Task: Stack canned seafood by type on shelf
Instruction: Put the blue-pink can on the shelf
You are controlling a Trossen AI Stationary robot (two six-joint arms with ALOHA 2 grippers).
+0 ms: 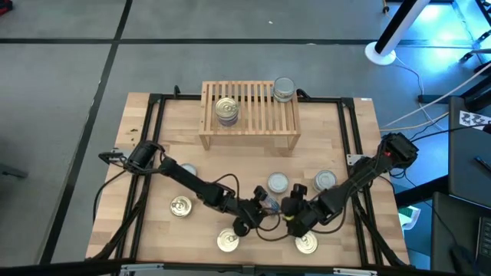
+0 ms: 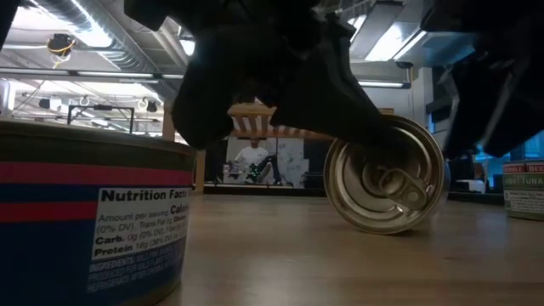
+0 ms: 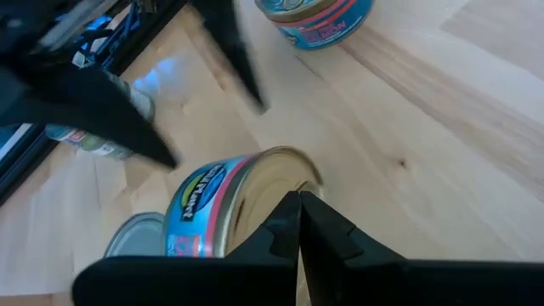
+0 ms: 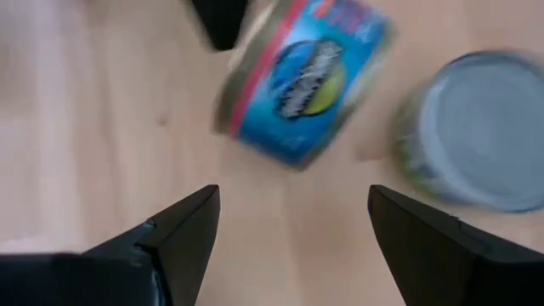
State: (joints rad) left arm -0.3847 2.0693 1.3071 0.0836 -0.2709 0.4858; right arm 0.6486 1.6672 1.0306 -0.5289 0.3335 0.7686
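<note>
Canned seafood lies mostly loose on the light wooden tabletop [image 1: 337, 130] in the high view. Only a gold-lidded tin [image 1: 226, 110] and a silver-lidded tin [image 1: 283, 89] stand on the small slatted light-wood shelf [image 1: 249, 134], well apart, probably to start separate stacks by type.

In the low view a gold pull-tab tin [image 2: 387, 177] stands tipped on its edge under a dark arm, so it likely needs righting.

The left wrist view shows the left gripper [image 3: 299, 208] pinched shut, holding that blue-labelled tin.

The right wrist view shows the right gripper [image 4: 293, 225] spread wide, empty, facing it.
</note>
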